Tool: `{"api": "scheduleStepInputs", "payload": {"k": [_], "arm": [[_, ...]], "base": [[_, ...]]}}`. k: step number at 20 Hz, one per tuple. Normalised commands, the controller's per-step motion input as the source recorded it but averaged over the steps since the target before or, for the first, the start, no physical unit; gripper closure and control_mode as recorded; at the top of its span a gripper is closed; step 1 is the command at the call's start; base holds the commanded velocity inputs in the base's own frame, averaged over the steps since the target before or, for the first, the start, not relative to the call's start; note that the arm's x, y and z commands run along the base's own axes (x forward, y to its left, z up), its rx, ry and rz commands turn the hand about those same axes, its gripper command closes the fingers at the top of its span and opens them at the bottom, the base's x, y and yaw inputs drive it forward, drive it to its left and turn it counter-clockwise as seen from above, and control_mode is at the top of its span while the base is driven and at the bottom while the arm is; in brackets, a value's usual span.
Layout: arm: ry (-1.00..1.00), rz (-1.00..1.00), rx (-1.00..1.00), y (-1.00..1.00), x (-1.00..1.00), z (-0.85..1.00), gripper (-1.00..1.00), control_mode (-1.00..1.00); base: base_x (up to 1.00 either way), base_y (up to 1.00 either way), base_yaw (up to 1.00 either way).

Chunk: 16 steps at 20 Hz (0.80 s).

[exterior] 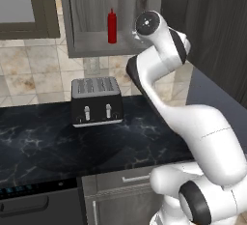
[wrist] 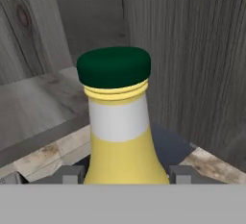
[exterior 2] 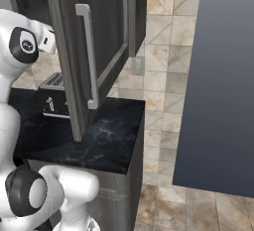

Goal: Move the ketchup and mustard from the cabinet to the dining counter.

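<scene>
The mustard (wrist: 120,127) stands upright right in front of the hand camera, its green cap up, its yellow body rising between the two finger tips (wrist: 180,172) of the pincer (wrist: 126,175). The tips sit close on either side of the bottle, so the pincer seems to be gripping it, part-way closed, though actual contact is hidden at the bottom of the hand view. Behind the bottle lie the grey wood shelf and walls of the cabinet (exterior: 96,43).

In the left base view the cabinet is open, and the ketchup (exterior: 112,26) stands upright on its shelf, left of the arm's raised wrist. Below, a toaster (exterior: 95,101) sits on the black marble table (exterior: 43,142). In the right base view the cabinet door (exterior 2: 106,36) stands swung out with its silver bar handle (exterior 2: 88,56).
</scene>
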Motion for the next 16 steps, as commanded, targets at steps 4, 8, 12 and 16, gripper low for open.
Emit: {"api": "scheduleStepInputs", "payload": {"k": [4, 8, 12, 16], "arm": [[0.00, 0.09, -0.05, 0.06, -0.88, -0.28, 1.00, -1.00], [0.00, 0.12, -0.06, 0.09, -0.85, -0.34, 1.00, -1.00], [0.00, 0.11, -0.02, 0.22, -0.73, -0.33, 1.00, -1.00], [0.00, 0.10, -0.04, 0.26, -0.69, -0.39, 1.00, -1.00]], "base": [[0.00, 0.00, 0.00], [0.00, 0.00, 0.00], [0.00, 0.00, 0.00], [0.00, 0.00, 0.00]]}}
